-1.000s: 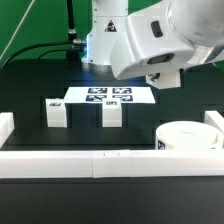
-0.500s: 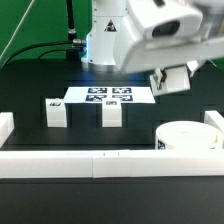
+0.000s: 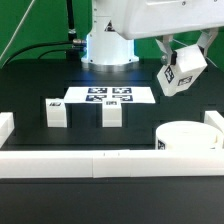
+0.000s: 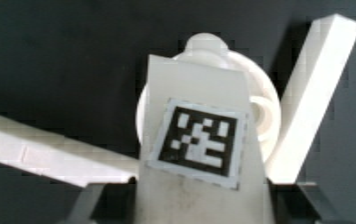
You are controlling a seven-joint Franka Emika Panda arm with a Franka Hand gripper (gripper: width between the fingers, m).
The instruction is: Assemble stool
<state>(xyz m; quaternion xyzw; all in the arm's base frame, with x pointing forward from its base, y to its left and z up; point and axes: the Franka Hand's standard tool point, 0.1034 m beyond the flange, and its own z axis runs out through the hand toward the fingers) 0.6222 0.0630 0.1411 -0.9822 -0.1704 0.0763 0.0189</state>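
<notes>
**A:** While the claw hangs high over the black table, on the exterior view's right, what does it carry?

**B:** One short chunky white plastic leg bearing a black-and-white tag. It is pinched between both fingers, tilted, and clear of everything below.

**A:** And the other parts?

**B:** The round thick white disc seat lies near the front on the exterior view's right, close by the white border rail. The left white leg and the middle white leg stand apart from each other, just in front of the marker board.

**A:** Which step is this, then?

**B:** I judge it to be carrying the first leg to the seat, since the seat shows no leg fitted yet. In the wrist view a round white shape, likely the seat, sits beyond the leg's end.

**A:** What does the next move call for?

**B:** Bringing the leg down over the seat, squared up rather than tilted, then seating it firmly. I cannot make out where it joins, so aim is the worry.
</notes>
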